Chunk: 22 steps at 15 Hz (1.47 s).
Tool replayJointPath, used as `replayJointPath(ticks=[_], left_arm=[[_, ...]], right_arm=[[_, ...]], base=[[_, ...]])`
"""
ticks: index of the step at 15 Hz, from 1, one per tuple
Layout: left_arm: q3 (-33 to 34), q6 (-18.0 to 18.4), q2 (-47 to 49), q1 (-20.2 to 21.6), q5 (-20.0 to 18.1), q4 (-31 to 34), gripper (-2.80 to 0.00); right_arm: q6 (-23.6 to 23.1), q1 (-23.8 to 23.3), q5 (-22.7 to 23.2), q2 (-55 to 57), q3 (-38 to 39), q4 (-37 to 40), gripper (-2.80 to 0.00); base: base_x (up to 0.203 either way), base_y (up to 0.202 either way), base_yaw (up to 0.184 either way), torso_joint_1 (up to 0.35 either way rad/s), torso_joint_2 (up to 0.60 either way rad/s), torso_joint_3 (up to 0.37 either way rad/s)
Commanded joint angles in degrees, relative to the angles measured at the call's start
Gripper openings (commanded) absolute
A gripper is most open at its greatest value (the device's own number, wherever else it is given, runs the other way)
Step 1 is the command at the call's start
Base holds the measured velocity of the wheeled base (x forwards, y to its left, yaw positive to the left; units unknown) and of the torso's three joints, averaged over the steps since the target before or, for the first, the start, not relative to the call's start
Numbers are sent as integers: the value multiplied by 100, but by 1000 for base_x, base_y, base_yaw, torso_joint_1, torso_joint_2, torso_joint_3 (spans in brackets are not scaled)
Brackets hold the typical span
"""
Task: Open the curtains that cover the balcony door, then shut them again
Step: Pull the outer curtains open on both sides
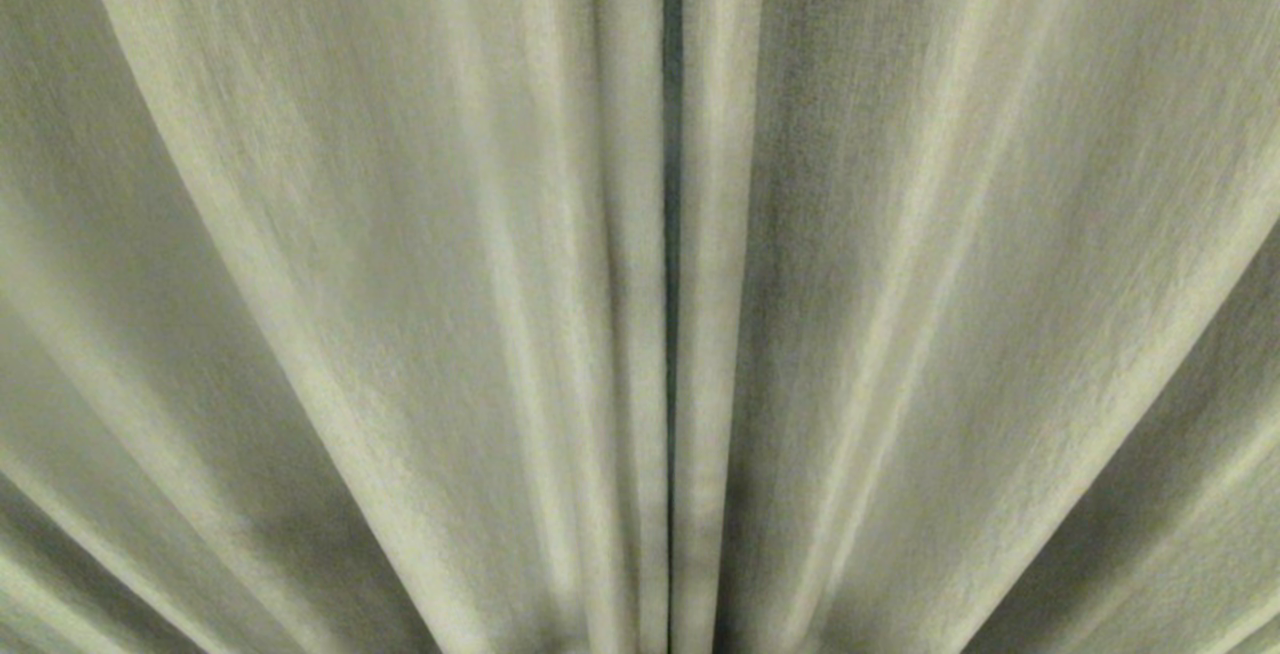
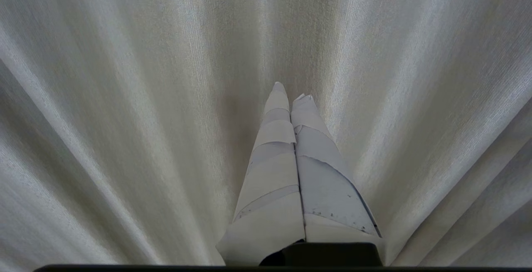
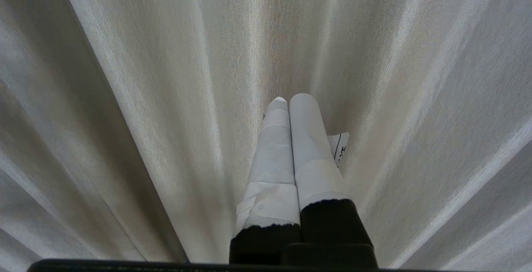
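Observation:
Pale grey-beige pleated curtains fill the whole head view. Two panels meet at a thin dark vertical slit near the middle. The balcony door is hidden behind the fabric. Neither arm shows in the head view. In the left wrist view my left gripper, its fingers wrapped in white tape, is shut with nothing between them, pointing at the curtains close ahead. My right gripper, also white-taped, is shut and empty, facing the curtains the same way.
A small white label with black print sticks out beside the right gripper's finger. Curtain folds take up everything else in all three views.

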State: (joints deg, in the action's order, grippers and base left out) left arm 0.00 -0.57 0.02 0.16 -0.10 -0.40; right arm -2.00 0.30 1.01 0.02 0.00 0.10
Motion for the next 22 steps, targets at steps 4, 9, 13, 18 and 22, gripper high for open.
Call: replayJointPath(ticks=[4,9,13,18,22], left_arm=[[0,-7,-2,2,-17,-8,-280],[0,15,-2,2,-49,-4,-280],[0,158,-2,2,-43,-199,-280],[-2,1090,-2,2,-213,-1645,-280],[-69,1351,-2,2,-1006,-1914,-280]], right_arm=[[7,2,4,-2,0,-1,-280],[7,5,4,-2,0,-1,-280],[7,5,4,-2,0,-1,-280],[15,5,4,-2,0,-1,-280],[15,5,4,-2,0,-1,-280]], base=[[0,0,0,0,0,0],[0,0,0,0,0,0],[0,0,0,0,0,0],[0,0,0,0,0,0],[0,0,0,0,0,0]])
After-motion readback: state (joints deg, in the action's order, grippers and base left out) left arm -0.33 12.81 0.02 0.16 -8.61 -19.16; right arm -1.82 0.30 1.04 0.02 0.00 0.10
